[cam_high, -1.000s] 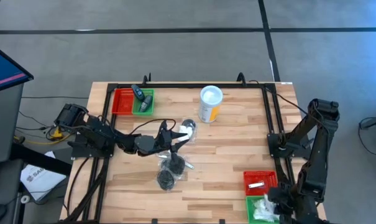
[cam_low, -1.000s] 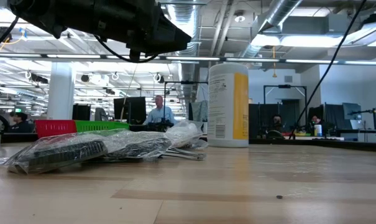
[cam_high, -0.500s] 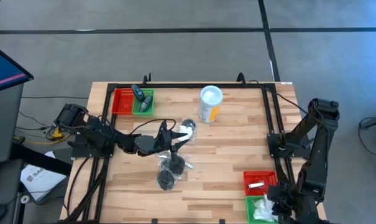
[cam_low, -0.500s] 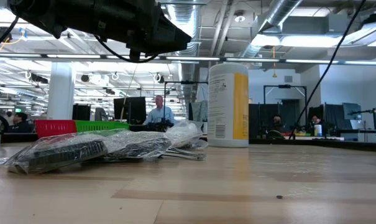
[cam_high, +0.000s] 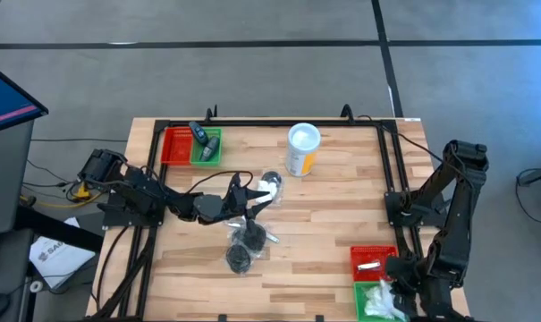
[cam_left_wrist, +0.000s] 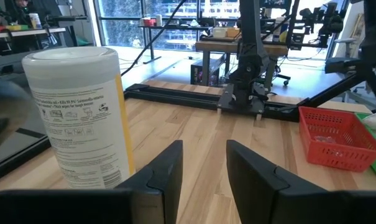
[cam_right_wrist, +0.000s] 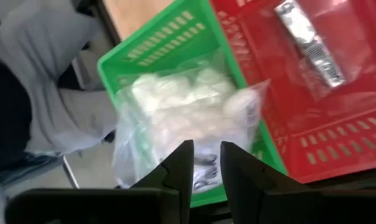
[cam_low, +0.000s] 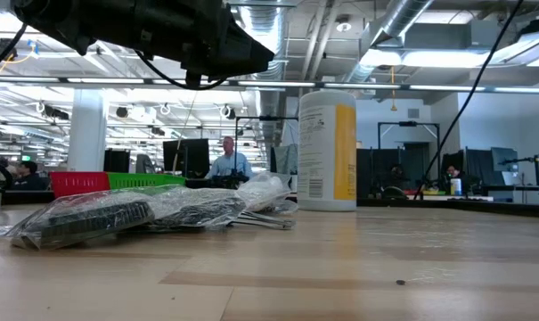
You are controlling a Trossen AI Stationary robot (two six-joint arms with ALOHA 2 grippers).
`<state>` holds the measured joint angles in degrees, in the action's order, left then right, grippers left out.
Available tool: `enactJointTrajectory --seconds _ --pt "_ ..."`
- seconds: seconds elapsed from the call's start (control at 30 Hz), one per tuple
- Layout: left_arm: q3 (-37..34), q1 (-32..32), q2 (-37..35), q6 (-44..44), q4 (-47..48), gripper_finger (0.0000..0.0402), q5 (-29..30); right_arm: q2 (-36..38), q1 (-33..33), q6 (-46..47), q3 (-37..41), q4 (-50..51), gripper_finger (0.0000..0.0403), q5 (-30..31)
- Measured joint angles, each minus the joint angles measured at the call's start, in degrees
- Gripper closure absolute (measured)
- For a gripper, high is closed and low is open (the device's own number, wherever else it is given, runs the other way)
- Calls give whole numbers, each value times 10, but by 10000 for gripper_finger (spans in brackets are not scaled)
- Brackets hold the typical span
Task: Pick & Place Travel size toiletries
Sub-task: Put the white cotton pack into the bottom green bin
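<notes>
right tool [cam_right_wrist: 205, 163] shifted slightly — fingers parted, over white packets [cam_right_wrist: 188, 118] in green basket [cam_right_wrist: 169, 37]

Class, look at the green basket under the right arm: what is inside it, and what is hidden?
The green basket holds a heap of white packets in clear wrap. The right claw hangs just above them, fingers parted, holding nothing. The basket floor under the heap is covered.

This is a big robot lab. Pipes [cam_low: 403, 27] run along the ceiling, desks with computer screens [cam_low: 189, 153] fill the room, and people [cam_low: 227, 160] sit working behind the wooden table [cam_low: 340, 267].
</notes>
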<state>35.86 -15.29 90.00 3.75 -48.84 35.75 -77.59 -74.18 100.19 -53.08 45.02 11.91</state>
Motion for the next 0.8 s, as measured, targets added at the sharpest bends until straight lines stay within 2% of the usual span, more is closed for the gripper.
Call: enactJointTrajectory --seconds 0.23,0.8 --pt "0 0 0 0 2 289 0 -37 21 -35 0 3 331 -45" --pt "0 0 0 1 2 289 0 -111 61 -146 0 -62 331 -57"
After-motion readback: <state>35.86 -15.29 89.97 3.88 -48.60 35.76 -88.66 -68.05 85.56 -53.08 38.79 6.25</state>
